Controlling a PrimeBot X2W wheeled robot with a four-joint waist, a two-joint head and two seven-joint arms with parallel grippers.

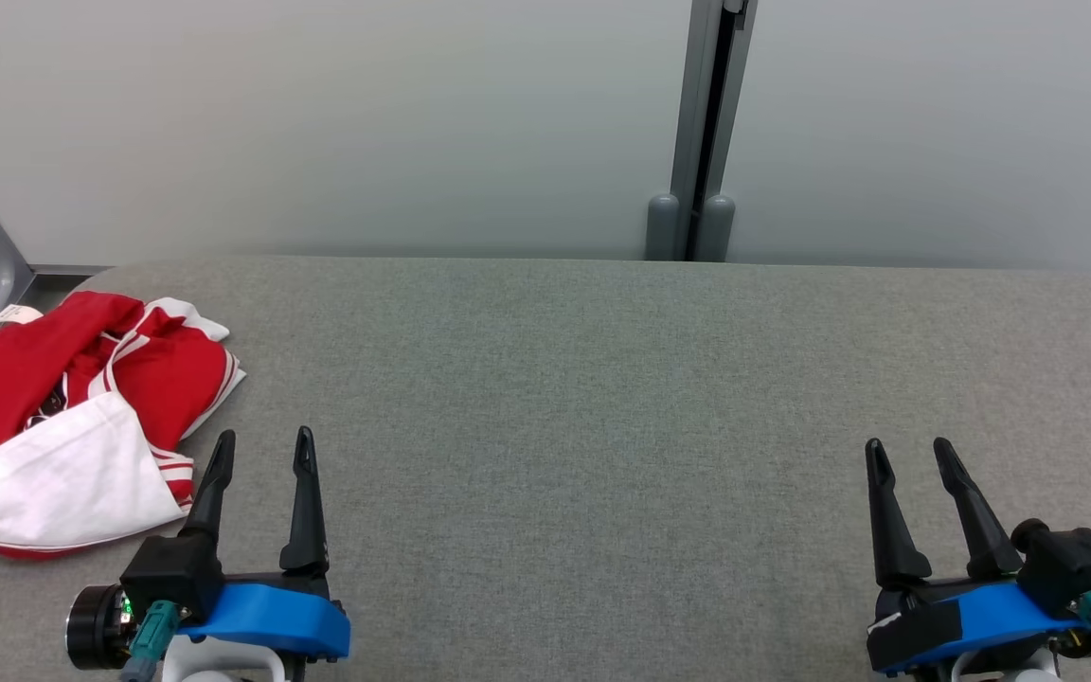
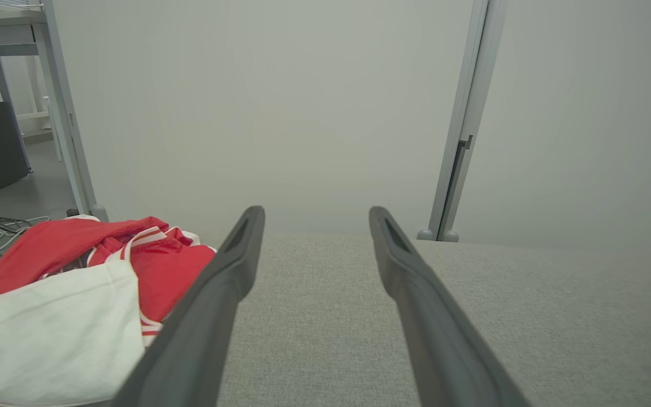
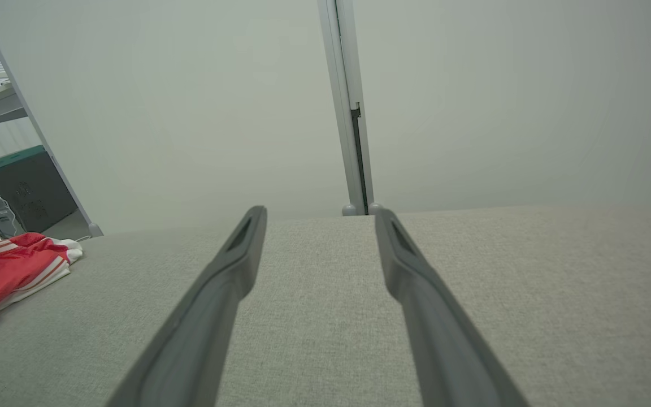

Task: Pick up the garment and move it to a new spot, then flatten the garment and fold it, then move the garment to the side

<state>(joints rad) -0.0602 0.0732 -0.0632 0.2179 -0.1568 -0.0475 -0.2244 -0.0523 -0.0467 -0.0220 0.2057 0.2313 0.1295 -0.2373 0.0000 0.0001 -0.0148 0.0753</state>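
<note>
Your crumpled red-and-white fabric garment (image 1: 81,417) sits at 9 o'clock on the grey cloth-covered table (image 1: 602,398), untouched. Left gripper (image 1: 263,436) is just beside it, fingers spread, empty, so likely your picker. Right gripper (image 1: 909,445), 4 o'clock, is also spread and empty.

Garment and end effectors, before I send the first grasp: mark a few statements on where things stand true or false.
1. The garment lies bunched at the left end of the table. True.
2. The left end effector is shut on the garment. False: it is open and holds nothing, just right of the garment.
3. The right end effector is open over bare table, far from the garment. True.
4. The garment is folded flat in the table's middle. False: it is crumpled and unfolded, red with a white part on top, at the left edge.
</note>
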